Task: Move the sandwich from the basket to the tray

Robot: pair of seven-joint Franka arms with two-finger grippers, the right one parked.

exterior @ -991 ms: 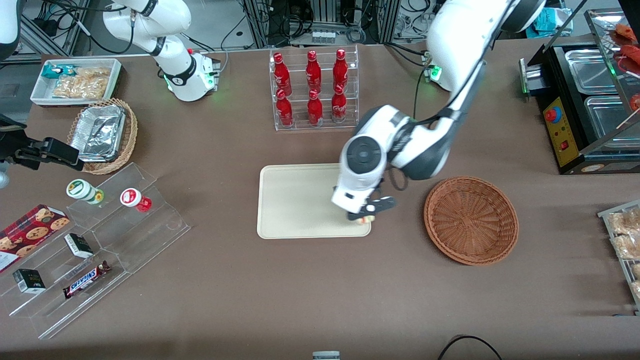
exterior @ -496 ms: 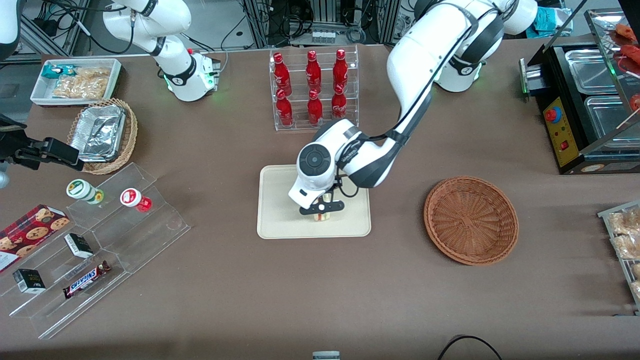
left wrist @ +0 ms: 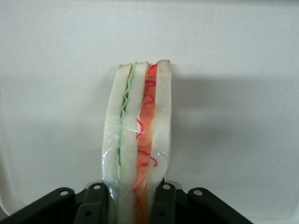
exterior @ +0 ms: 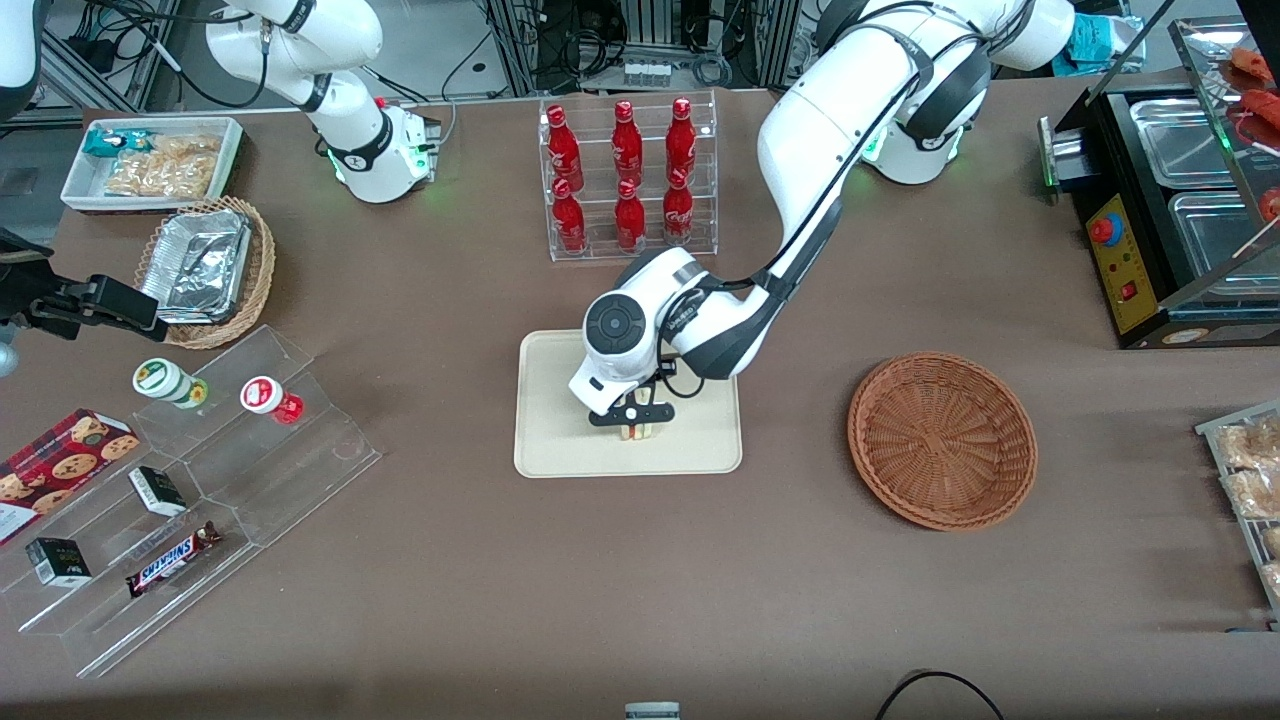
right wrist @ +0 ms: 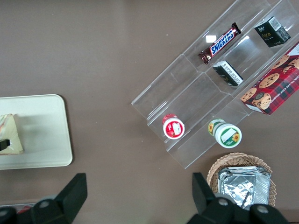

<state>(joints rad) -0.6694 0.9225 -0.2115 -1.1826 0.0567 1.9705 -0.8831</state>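
Observation:
My gripper (exterior: 634, 419) is over the cream tray (exterior: 560, 440), shut on the wrapped sandwich (exterior: 637, 431). In the left wrist view the sandwich (left wrist: 138, 135) stands on edge between the two black fingers (left wrist: 96, 205), showing white bread with green and red-orange filling; the gripper (left wrist: 131, 205) holds it just above or on the tray's surface (left wrist: 233, 116). The right wrist view shows the sandwich (right wrist: 10, 133) on the tray (right wrist: 46, 135). The reddish-brown wicker basket (exterior: 941, 439) sits toward the working arm's end, with nothing in it.
A clear rack of red bottles (exterior: 628, 180) stands farther from the front camera than the tray. A stepped acrylic shelf (exterior: 200, 480) with snacks, a light wicker basket of foil containers (exterior: 205, 268) and a white snack bin (exterior: 150, 162) lie toward the parked arm's end. A black appliance (exterior: 1170, 200) stands at the working arm's end.
The gripper carried the sandwich from the tray's edge nearest the basket to over the tray's middle and came down lower; in the last half second it hardly shifted.

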